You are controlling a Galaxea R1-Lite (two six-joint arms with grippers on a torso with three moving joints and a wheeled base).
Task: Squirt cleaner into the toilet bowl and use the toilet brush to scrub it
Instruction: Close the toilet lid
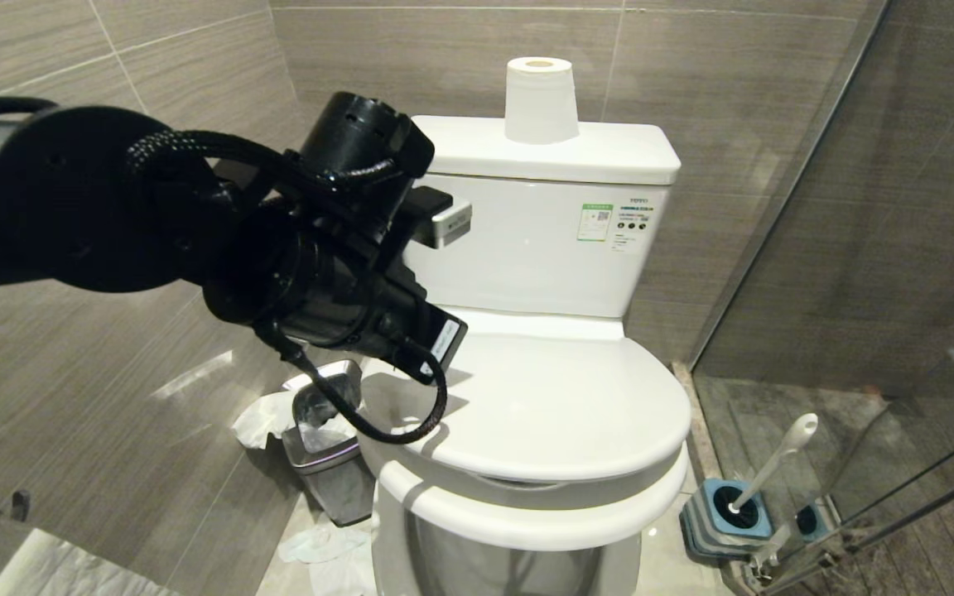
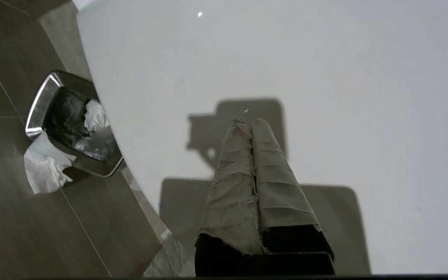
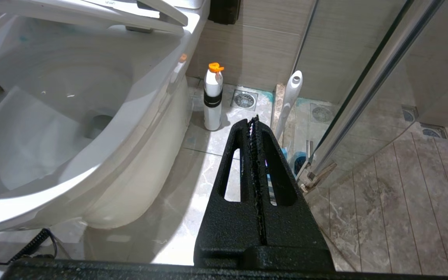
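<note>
The left pincer (image 2: 251, 123) hangs pressed shut and empty just above the partly raised lid (image 1: 543, 406) of the toilet (image 1: 527, 248). The right pincer (image 3: 253, 120), also closed on nothing, sits low beside the bowl (image 3: 53, 116). Farther off, the brush (image 1: 767, 472) stands in its holder (image 1: 729, 517) on the floor by the glass (image 1: 899, 248).

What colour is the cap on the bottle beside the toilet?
Orange, on a white bottle with a black band; right wrist view.

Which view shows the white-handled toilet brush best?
The head view: the white-handled toilet brush stands whole in its square blue holder. The right wrist view shows only its handle behind the right gripper. The left wrist view shows none.
</note>
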